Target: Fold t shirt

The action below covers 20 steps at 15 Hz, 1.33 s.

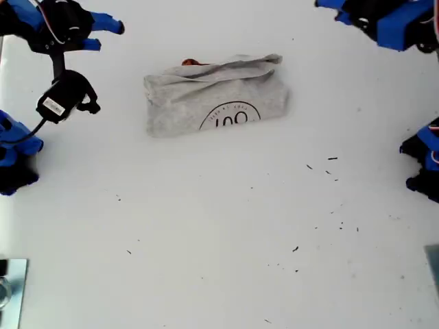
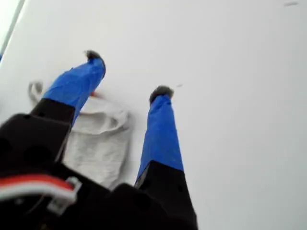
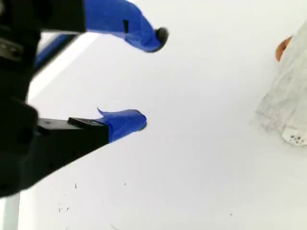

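Observation:
The t shirt [image 1: 212, 96] lies folded into a grey bundle on the white table [image 1: 219, 226], above the middle of the exterior view. Part of its black circular print [image 1: 232, 118] faces up, and a bit of rust-orange [image 1: 194, 63] peeks out at its far edge. My second gripper [image 1: 106, 35] hangs open at the exterior view's top left, apart from the shirt. Its wrist view shows the open gripper [image 3: 149, 77] empty, with the shirt's edge [image 3: 288, 96] ahead. My first gripper [image 1: 328, 8] stands open at the exterior view's top right. It is seen empty [image 2: 128, 73], and the shirt [image 2: 98, 139] lies beyond one finger.
Blue arm bases stand at the exterior view's left edge [image 1: 15, 157] and right edge [image 1: 424, 161]. Small dark specks [image 1: 329, 159] dot the table toward the exterior view's right. A metallic object [image 1: 10, 288] sits at the exterior view's bottom left corner.

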Motion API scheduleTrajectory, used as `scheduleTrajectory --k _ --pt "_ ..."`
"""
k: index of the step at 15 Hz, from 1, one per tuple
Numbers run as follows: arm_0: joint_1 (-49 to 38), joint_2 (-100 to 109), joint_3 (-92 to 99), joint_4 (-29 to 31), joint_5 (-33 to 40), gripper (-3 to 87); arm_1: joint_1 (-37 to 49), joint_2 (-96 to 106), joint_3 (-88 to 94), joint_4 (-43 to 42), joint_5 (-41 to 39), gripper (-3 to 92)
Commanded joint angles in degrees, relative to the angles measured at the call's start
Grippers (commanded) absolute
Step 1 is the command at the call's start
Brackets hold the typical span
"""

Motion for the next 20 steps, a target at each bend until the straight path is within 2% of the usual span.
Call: scheduleTrajectory --k 1,2,3,4,5,6,7,8,9,10,11,12,13,14,20 --pt "4.92 4.48 2.64 0.18 -0.44 19.5 -0.79 20.83 5.8 11.25 -3.25 21.8" --pt "11.34 8.26 6.42 -1.23 -2.02 17.8 -4.57 28.83 11.07 15.29 -2.9 21.8" --pt "19.25 14.33 12.39 -3.78 -5.8 10.4 -9.14 37.97 17.49 18.54 -2.37 21.3" --pt "26.46 21.71 20.04 -6.06 -11.43 3.7 -13.97 47.72 23.38 23.12 -0.62 14.6" --pt "32.34 28.83 26.89 -7.47 -16.26 1.2 -17.75 57.83 27.77 30.67 1.67 9.9" --pt "36.65 36.3 33.13 -7.56 -20.21 -0.2 -20.83 59.68 29.44 37.79 4.04 3.7" --pt "39.55 45.09 40.08 -7.47 -23.55 -0.2 -25.05 59.68 31.03 40.61 5.89 3.7" --pt "41.4 56.07 47.99 -5.1 -26.89 -0.2 -28.21 59.68 33.57 41.75 9.14 3.7" --pt "43.15 74.09 54.49 4.92 -31.55 -0.2 -29.27 59.68 37.35 42.54 15.56 3.7" --pt "44.91 75.06 54.23 5.19 -30.94 -0.3 -28.56 59.24 41.31 45.53 21.71 3.6" --pt "43.95 74.27 54.32 5.1 -28.92 -0.3 -29.36 57.74 40.52 46.67 16.0 3.7" --pt "42.54 75.5 54.32 5.01 -21.71 2.5 -30.06 59.85 40.69 46.14 8.35 3.7" --pt "42.19 75.5 54.32 5.01 -20.83 6.7 -29.44 59.77 40.69 46.41 2.72 3.7" --pt "42.28 75.5 54.32 5.01 -20.83 7.1 -29.27 59.77 40.61 46.49 -11.07 3.7" --pt "42.28 75.5 54.32 5.01 -20.83 7.2 -29.44 59.77 40.43 46.93 -11.51 3.7"
